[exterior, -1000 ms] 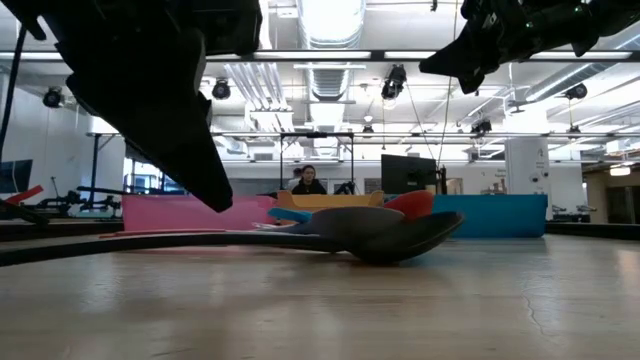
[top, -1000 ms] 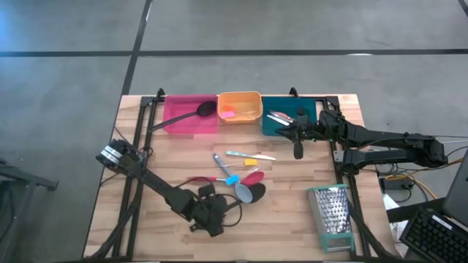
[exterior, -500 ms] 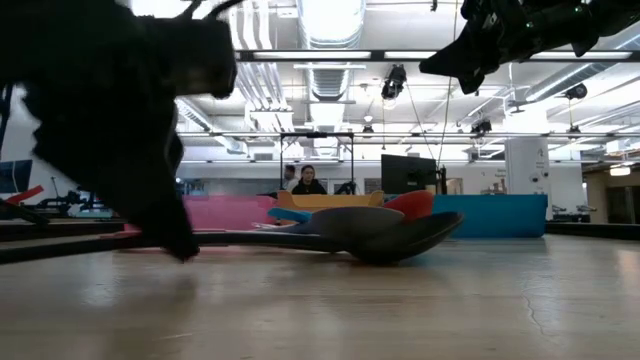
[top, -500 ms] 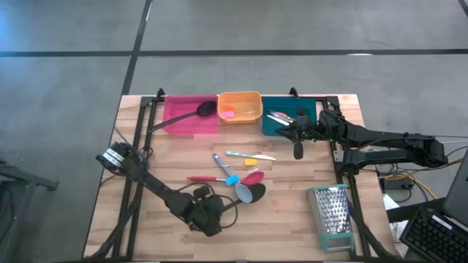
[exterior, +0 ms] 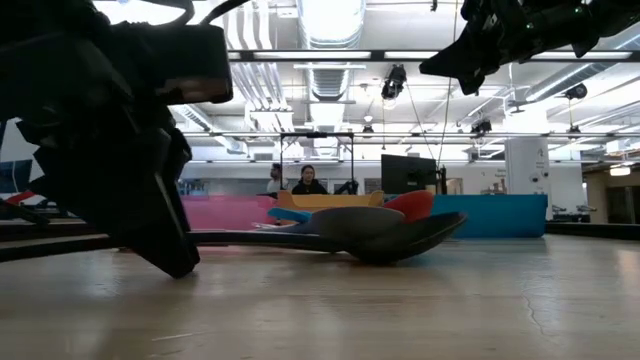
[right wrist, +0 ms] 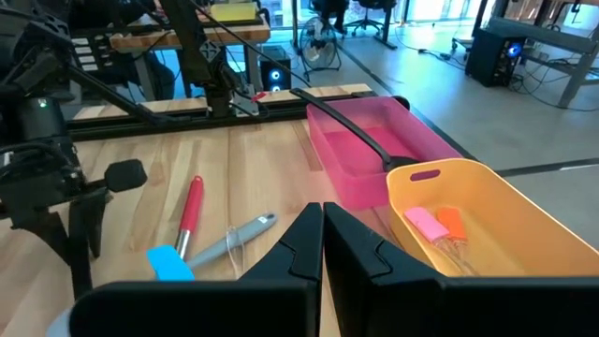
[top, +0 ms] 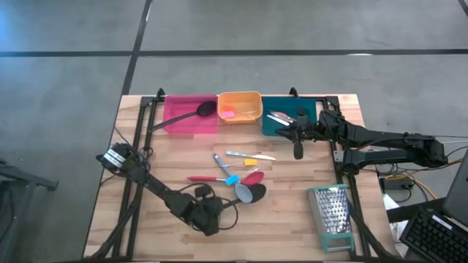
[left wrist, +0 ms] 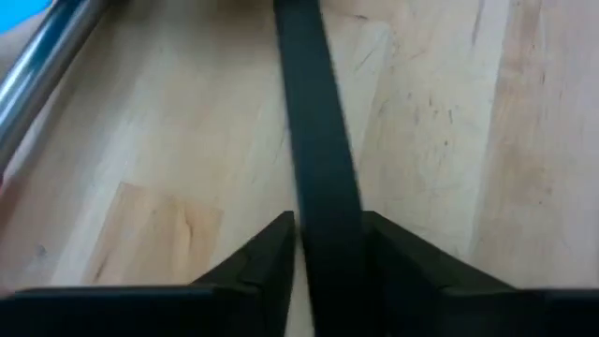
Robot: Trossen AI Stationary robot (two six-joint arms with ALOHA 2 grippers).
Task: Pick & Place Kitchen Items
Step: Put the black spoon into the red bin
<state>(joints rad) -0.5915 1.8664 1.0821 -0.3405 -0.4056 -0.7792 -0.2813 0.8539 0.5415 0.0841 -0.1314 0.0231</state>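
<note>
Left gripper (top: 207, 216) low at near edge of light wooden table (top: 285, 226), fingers (left wrist: 267, 257) straddling flat black utensil handle (left wrist: 318, 159), not yet closed on it. Right gripper (top: 295, 131) hangs above teal rectangular bin (top: 281, 126), fingers together, holding nothing. Grey spoon (top: 245, 191), red-handled spatula (top: 212, 177), blue piece (top: 231, 179) clustered mid-table. Long black spoon (top: 179, 117) lies in pink bin (top: 189, 120); pink piece (top: 227, 113) in orange bin (top: 240, 96).
</note>
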